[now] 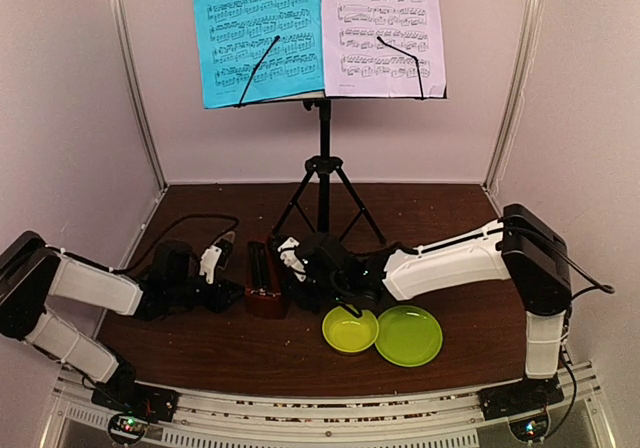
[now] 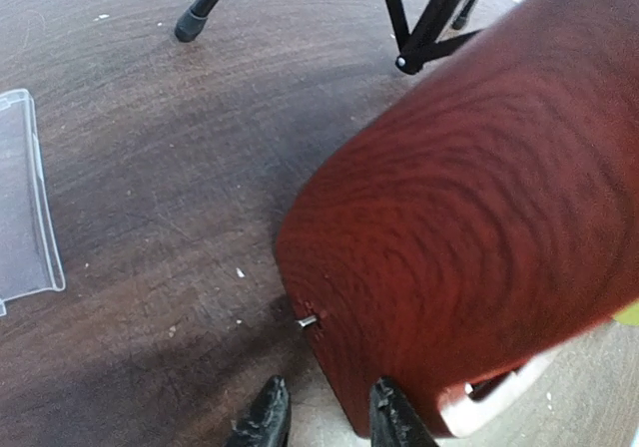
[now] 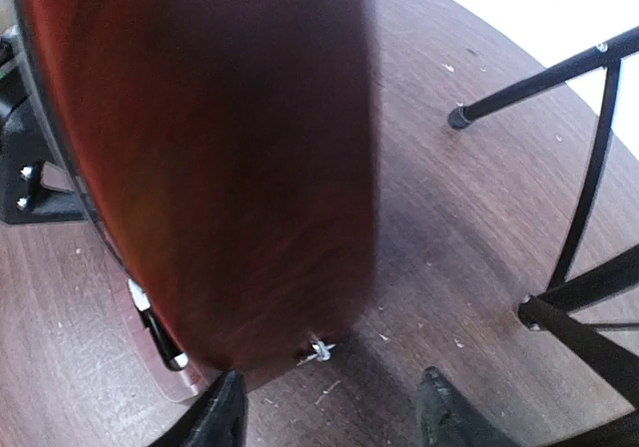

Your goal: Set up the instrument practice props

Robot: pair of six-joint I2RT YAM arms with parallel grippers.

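The black music stand [image 1: 323,168] stands at the back of the table, with the blue sheet [image 1: 258,33] and the pale lilac sheet [image 1: 382,28] side by side on its desk under two wire clips. The brown wooden metronome [image 1: 266,280] sits on the table between my two grippers. My left gripper [image 1: 222,260] is at its left side. In the left wrist view the fingers of the left gripper [image 2: 329,422] stand apart over bare table, the right one against the metronome [image 2: 469,227]. The clear cover [image 2: 22,203] lies apart. My right gripper [image 3: 334,412] is open beside the metronome [image 3: 220,148].
A yellow-green bowl [image 1: 350,330] and a green plate [image 1: 408,335] sit side by side near the front edge, just right of my right gripper. The stand's tripod legs [image 3: 559,78] spread over the table behind the metronome. White walls close in the sides and back.
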